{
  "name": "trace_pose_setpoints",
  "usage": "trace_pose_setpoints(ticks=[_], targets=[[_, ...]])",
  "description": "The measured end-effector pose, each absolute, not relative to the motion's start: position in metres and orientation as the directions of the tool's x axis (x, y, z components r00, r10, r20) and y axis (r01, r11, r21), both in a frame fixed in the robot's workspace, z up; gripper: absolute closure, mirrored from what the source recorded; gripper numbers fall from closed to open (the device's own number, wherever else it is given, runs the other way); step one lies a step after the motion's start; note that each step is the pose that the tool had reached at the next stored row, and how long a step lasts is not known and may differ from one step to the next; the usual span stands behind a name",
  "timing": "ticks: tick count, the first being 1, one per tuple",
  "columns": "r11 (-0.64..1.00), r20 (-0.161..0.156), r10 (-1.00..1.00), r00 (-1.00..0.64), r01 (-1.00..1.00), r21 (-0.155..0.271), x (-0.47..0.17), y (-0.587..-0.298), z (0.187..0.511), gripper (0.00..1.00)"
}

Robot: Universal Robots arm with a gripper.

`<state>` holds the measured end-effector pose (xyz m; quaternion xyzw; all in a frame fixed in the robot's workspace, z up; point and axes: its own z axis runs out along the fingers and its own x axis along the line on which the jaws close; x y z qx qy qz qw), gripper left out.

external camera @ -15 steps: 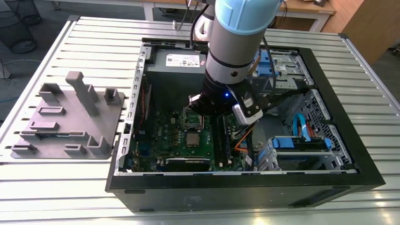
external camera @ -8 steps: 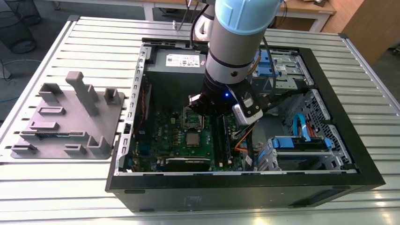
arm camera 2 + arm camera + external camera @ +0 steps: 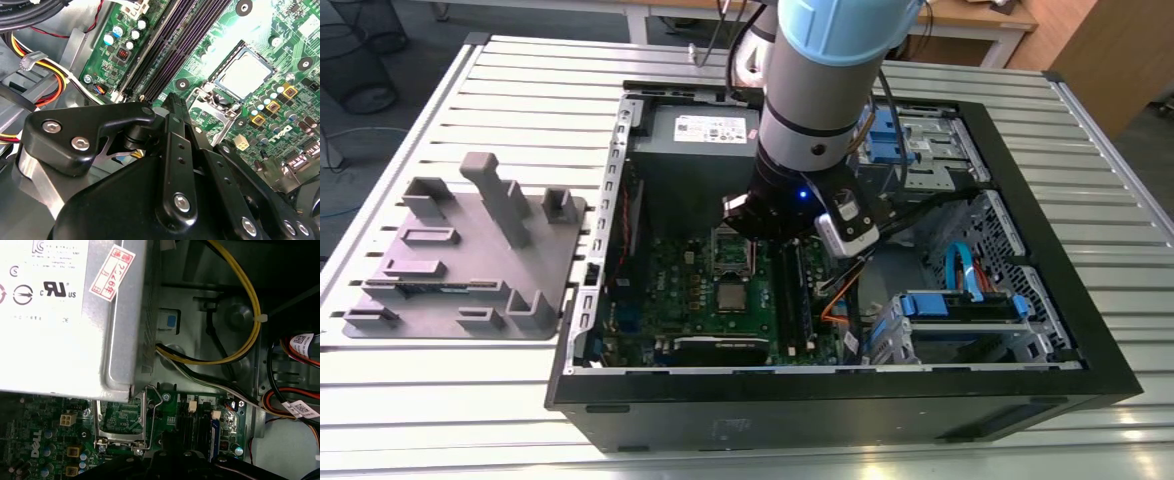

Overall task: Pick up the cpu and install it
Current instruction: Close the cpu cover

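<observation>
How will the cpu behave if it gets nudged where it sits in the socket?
Probably stiff: the cpu is a flat square with a metal top, so it shouldn't flex. Likely hard to push sideways, since the socket rims it. Its smooth top looks slippery, and it sits low, leaving little edge to grip.

Exterior view looks down; wrist views hug motherboard (image 3: 200, 60).
</observation>
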<state>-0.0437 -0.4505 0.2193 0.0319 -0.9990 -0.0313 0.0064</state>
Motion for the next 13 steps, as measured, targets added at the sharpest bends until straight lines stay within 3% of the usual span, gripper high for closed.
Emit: trace_pose_setpoints(ticks=[13], targets=[[0.996, 0.011, -0.064, -0.998, -0.063, 0.063, -0.0437, -0.4482, 0.2193, 0.89]])
